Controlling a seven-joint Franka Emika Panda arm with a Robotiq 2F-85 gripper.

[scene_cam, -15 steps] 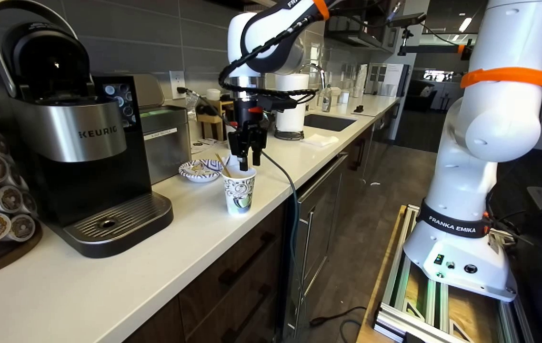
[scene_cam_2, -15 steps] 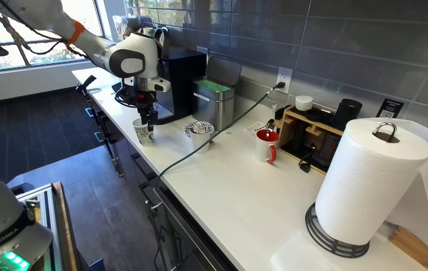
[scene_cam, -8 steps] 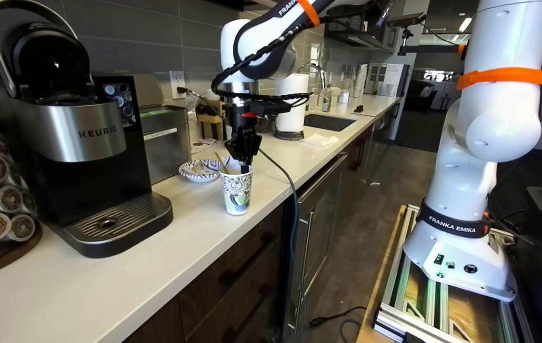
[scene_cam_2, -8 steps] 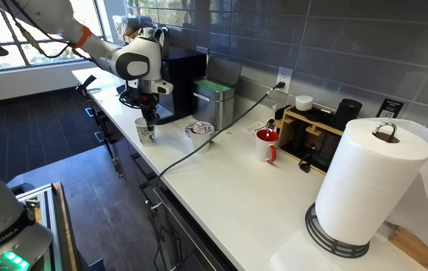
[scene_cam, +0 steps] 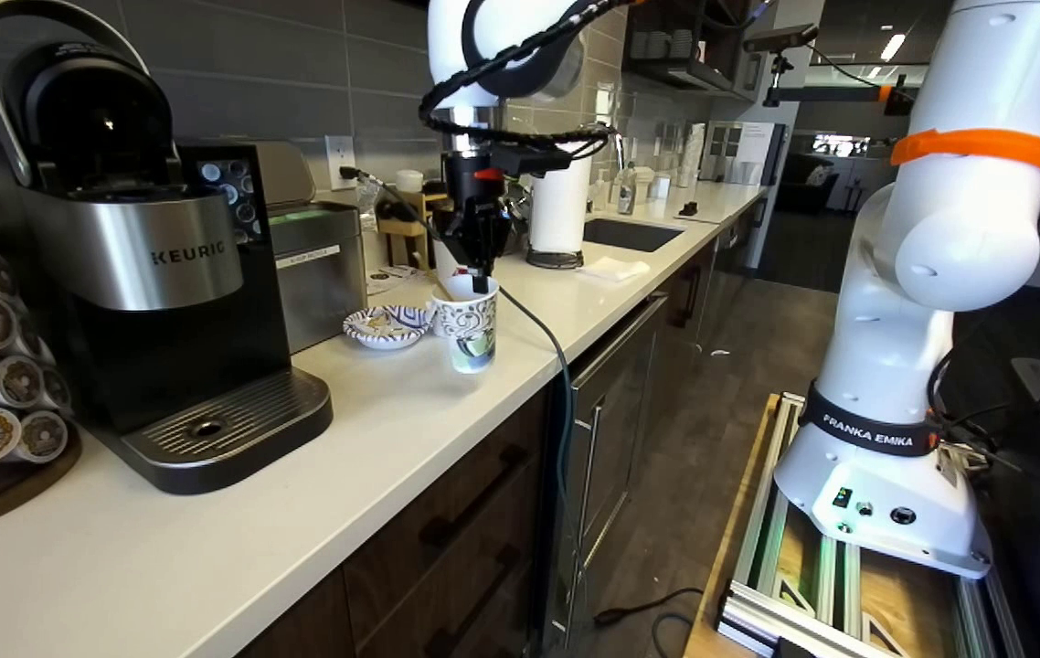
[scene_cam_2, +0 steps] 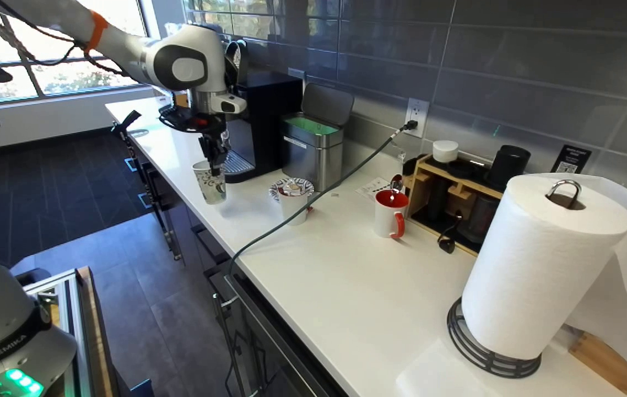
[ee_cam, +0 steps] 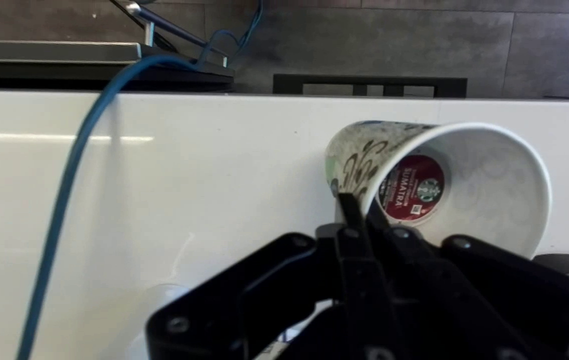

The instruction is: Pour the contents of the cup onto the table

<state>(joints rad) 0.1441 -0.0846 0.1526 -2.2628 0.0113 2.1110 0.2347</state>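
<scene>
A black two-fingered gripper (ee_cam: 361, 205) pinches the wall of a small white paper cup with a dark swirl pattern (scene_cam: 472, 324), one finger outside and one inside, at about nine o'clock on the rim in the wrist view. The paper cup hangs roughly upright just above the smooth off-white countertop (scene_cam_2: 324, 281); in its bottom lies a round pod with a dark red lid (ee_cam: 412, 187).

In an exterior view, with the paper cup as the clock's centre, a shallow white bowl with a blue-purple pattern (scene_cam: 385, 327) sits close at nine o'clock, the black-and-silver coffee machine (scene_cam: 177, 329) well beyond it. A brushed-metal bin (scene_cam: 328, 270) with its lid up stands at ten, the white paper-towel roll (scene_cam: 559, 215) at one.

In an exterior view, a plain white cup (scene_cam_2: 291, 204) stands near at three o'clock, its contents too small to tell, and a white mug with a red inside (scene_cam_2: 385, 220) farther that way. A blue-green cable (ee_cam: 65, 182) slants from the wall outlet (scene_cam_2: 417, 110) across the countertop between the paper cup and the mug and drops over the front edge, lying in the way on that side.
</scene>
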